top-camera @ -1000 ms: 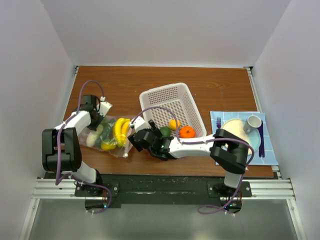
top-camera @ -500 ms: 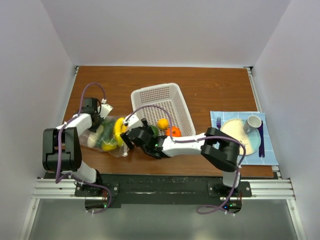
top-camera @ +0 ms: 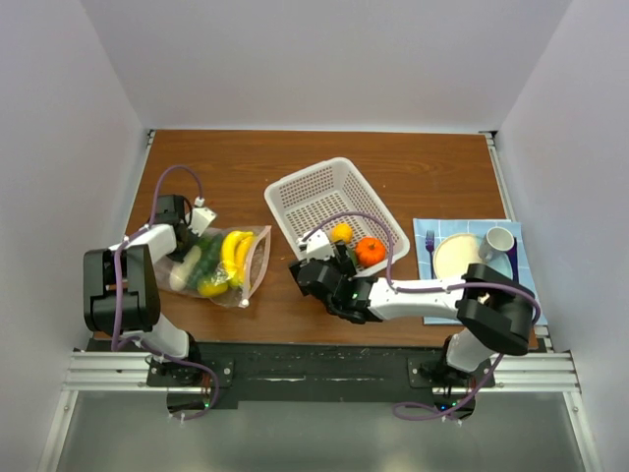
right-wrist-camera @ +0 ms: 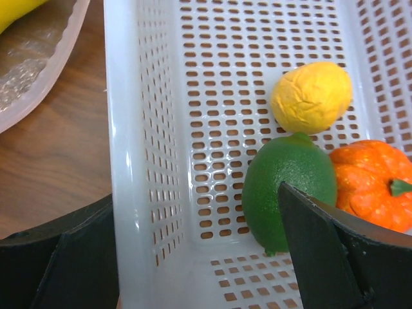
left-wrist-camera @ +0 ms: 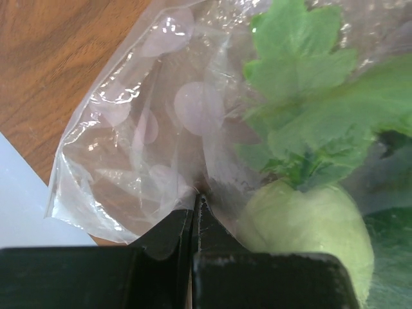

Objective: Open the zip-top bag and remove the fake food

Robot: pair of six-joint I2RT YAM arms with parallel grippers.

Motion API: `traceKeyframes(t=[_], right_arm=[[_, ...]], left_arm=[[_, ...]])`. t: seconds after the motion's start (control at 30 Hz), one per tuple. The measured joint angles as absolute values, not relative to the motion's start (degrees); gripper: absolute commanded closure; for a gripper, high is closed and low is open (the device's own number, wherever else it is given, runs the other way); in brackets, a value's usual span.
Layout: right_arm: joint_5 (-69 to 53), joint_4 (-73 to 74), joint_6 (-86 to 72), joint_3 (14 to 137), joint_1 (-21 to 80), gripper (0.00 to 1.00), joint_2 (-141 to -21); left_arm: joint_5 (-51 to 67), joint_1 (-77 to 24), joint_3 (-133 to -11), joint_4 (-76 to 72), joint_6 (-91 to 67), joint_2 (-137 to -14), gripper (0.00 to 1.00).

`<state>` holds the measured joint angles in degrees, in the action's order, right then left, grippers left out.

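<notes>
The clear zip-top bag [top-camera: 250,282] lies left of centre with fake food inside: a yellow banana [top-camera: 234,254], a green piece and a whitish radish [left-wrist-camera: 315,222] with green leaves. My left gripper [top-camera: 189,226] is shut on the bag's far left corner, pinching the film [left-wrist-camera: 196,196]. My right gripper [top-camera: 316,269] stands open, straddling the near left wall of the white basket [right-wrist-camera: 129,129], one finger outside and one finger [right-wrist-camera: 322,251] inside against a green lime [right-wrist-camera: 283,183]. A yellow lemon [right-wrist-camera: 312,96] and an orange pumpkin [right-wrist-camera: 367,187] also lie in the basket [top-camera: 295,187].
A blue placemat [top-camera: 526,295] at the right edge carries a beige plate [top-camera: 457,254], a cup [top-camera: 499,239] and a purple fork [top-camera: 429,244]. My right arm's elbow hangs over the mat's near edge. The bag's open mouth [right-wrist-camera: 51,58] faces the basket.
My right gripper swung left, then back right, and the basket moved and turned with it. The bag now lies flatter with its mouth showing. My left gripper kept its pinch.
</notes>
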<state>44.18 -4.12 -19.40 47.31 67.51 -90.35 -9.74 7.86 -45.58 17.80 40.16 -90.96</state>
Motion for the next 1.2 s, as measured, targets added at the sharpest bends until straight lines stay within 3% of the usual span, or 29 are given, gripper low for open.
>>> traceKeyframes(t=[0.23, 0.4, 0.5, 0.6, 0.9, 1.2], right_arm=[[50.1, -2.2, -11.6, 59.7, 71.2, 0.08, -89.8], [48.9, -7.6, -7.6, 68.0, 74.7, 0.2, -92.2], [47.1, -9.2, -7.3, 68.5, 74.6, 0.29, -97.3], [45.1, -9.2, -7.5, 67.9, 73.8, 0.31, -103.8], [39.0, -9.8, -9.2, 66.3, 70.1, 0.28, -110.2], [32.0, -12.6, -12.6, 71.8, 67.4, 0.16, -115.4]], left_arm=[[-8.1, 7.9, -45.0, 17.7, 42.6, -90.0, 1.0], [-6.9, 8.1, -43.2, 17.1, 44.8, -88.1, 1.0], [-6.2, 8.7, -42.5, 16.7, 46.1, -87.8, 1.0], [-6.0, 9.1, -42.2, 16.1, 47.2, -87.8, 1.0], [-5.7, 10.2, -41.6, 14.5, 49.0, -87.7, 1.0], [-5.5, 10.3, -41.6, 14.3, 48.6, -87.9, 1.0]])
